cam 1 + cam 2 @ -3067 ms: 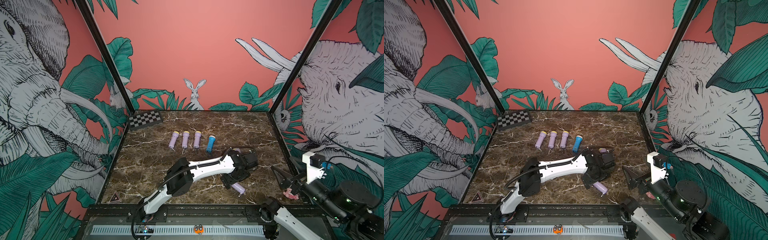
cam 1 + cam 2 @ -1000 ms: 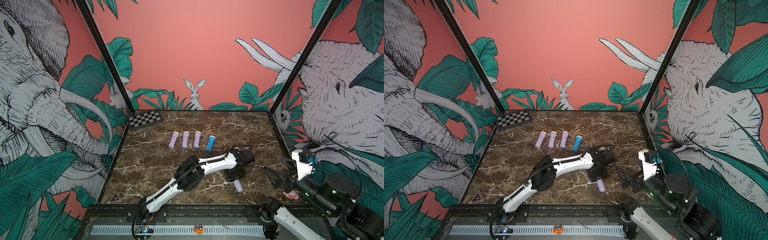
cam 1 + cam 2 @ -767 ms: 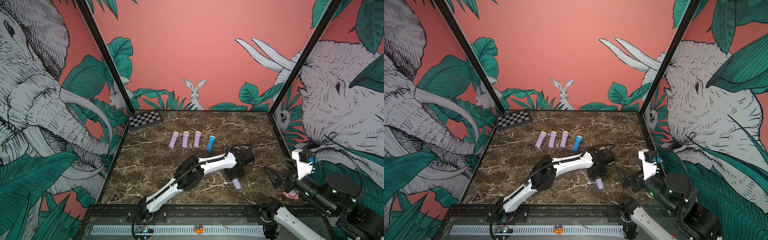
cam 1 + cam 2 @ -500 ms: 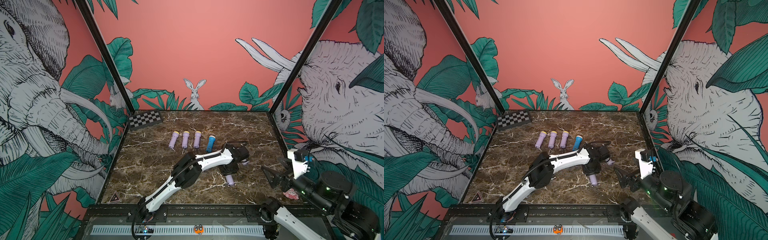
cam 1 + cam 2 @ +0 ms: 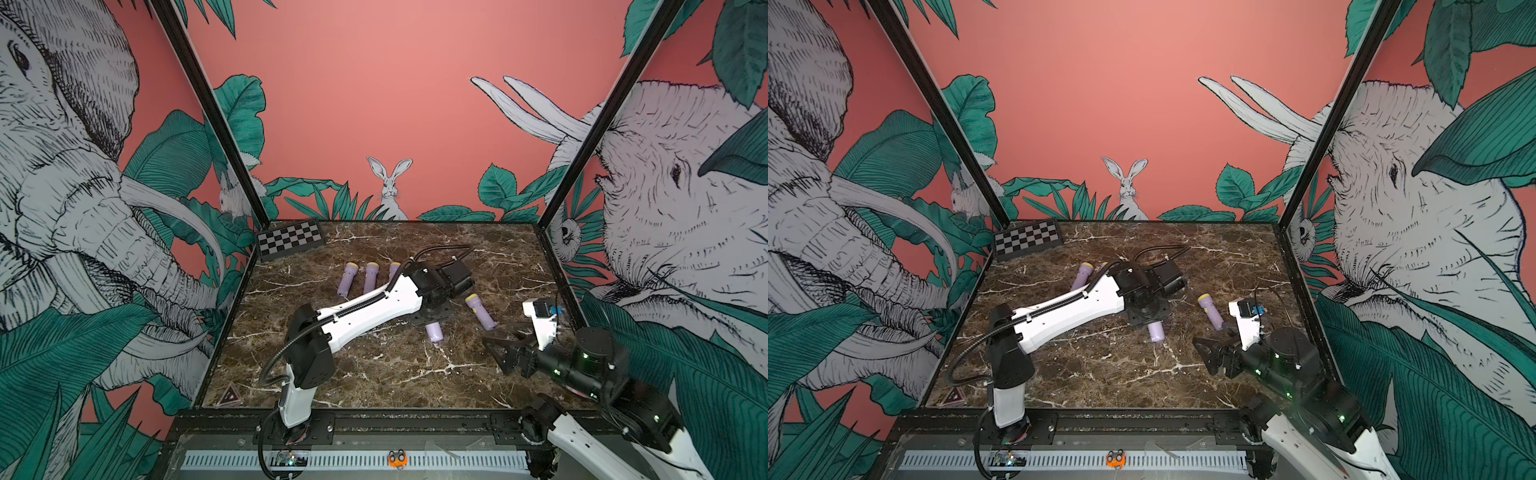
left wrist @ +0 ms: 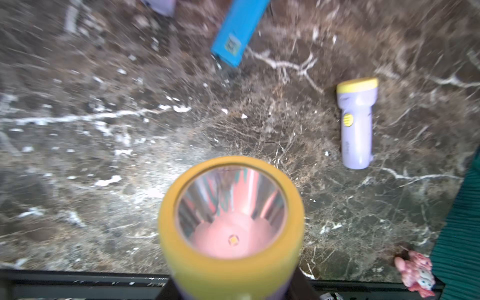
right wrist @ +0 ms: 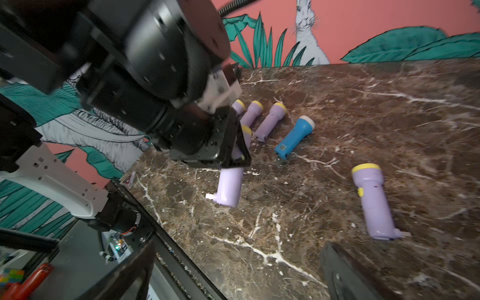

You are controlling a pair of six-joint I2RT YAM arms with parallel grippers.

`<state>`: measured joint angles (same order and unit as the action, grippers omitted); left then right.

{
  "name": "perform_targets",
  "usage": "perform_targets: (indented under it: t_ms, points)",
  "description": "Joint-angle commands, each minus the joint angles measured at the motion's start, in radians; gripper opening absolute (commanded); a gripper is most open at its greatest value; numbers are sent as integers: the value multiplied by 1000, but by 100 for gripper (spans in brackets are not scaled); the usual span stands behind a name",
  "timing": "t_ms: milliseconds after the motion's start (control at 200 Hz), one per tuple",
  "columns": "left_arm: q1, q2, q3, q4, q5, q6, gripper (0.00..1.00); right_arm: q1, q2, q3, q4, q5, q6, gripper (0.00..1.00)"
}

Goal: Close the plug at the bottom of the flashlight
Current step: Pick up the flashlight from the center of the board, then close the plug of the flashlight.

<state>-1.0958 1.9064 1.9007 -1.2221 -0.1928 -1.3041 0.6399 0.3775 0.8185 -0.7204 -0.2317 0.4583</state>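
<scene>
My left gripper [image 5: 432, 319] [image 5: 1148, 316] [image 7: 233, 155] is shut on a purple flashlight [image 5: 434, 331] [image 5: 1156, 331] [image 7: 230, 189] held over the middle of the marble table. The flashlight's yellow-rimmed lens [image 6: 231, 220] faces the left wrist camera. At its bottom a small white plug [image 7: 209, 196] sticks out sideways. My right gripper [image 5: 500, 338] [image 5: 1214, 343] [image 7: 233, 275] is open and empty, high at the right, pointing at that flashlight. A second purple flashlight [image 5: 481, 311] [image 5: 1210, 311] [image 6: 357, 124] [image 7: 374, 202] lies between the two grippers, its plug [image 7: 405, 234] also sticking out.
Three purple flashlights [image 5: 345, 282] [image 7: 270, 119] and a blue one [image 7: 294, 140] [image 6: 237, 31] lie in a row towards the back. A checkerboard [image 5: 291, 245] leans in the back left corner. A small pink toy [image 6: 415, 272] lies at the right front edge.
My left gripper has closed on the purple flashlight and carried it from the front right towards the middle. The right arm has moved in leftwards.
</scene>
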Motion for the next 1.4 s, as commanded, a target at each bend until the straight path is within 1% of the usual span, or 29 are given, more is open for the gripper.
perform_targets:
  t_ms: [0, 60, 145, 230, 265, 325, 395, 480, 565, 625, 725, 780, 855, 1005, 1110, 1180, 1305, 1395]
  points:
    - [26, 14, 1, -153, -30, -58, 0, -6, -25, -92, 259, -126, 142, 99]
    - [52, 26, 30, -193, 12, -60, 0, -7, -27, -163, 374, -172, 223, 99]
    - [86, 77, 134, -295, 70, 2, 0, -6, -16, -241, 485, -183, 304, 99]
    - [89, 147, 280, -460, 52, 2, 0, -6, 10, -285, 518, -133, 323, 99]
    - [89, 175, 339, -487, 64, 28, 0, -6, 24, -300, 534, -118, 320, 99]
    - [89, 223, 440, -578, 66, 24, 0, -5, 38, -332, 572, -83, 333, 99]
    - [107, 217, 426, -577, 118, 6, 0, 0, 55, -385, 667, -55, 391, 99]
    - [127, 213, 413, -564, 148, -9, 0, 26, 95, -435, 775, -11, 450, 99]
    - [132, 220, 455, -563, 152, -14, 0, 80, 149, -442, 799, 82, 434, 99]
    - [132, 214, 469, -534, 161, 5, 0, 116, 185, -433, 787, 157, 408, 99]
    - [132, 175, 426, -436, 177, 30, 0, 178, 258, -361, 674, 280, 290, 97]
    - [134, 153, 393, -396, 182, 35, 0, 207, 275, -345, 646, 336, 246, 97]
    - [149, 132, 360, -379, 194, 38, 0, 218, 261, -357, 667, 353, 208, 97]
    - [181, 89, 237, -293, 304, 52, 0, 266, 305, -341, 633, 404, 74, 97]
    - [191, 66, 179, -250, 349, 48, 0, 305, 328, -336, 673, 392, 30, 98]
    - [198, 54, 157, -234, 353, 47, 0, 352, 343, -313, 656, 422, -6, 98]
    - [212, 16, 74, -113, 405, 55, 0, 423, 331, -324, 694, 436, -31, 98]
    - [219, -6, 16, -59, 428, 36, 0, 469, 340, -309, 686, 486, -66, 98]
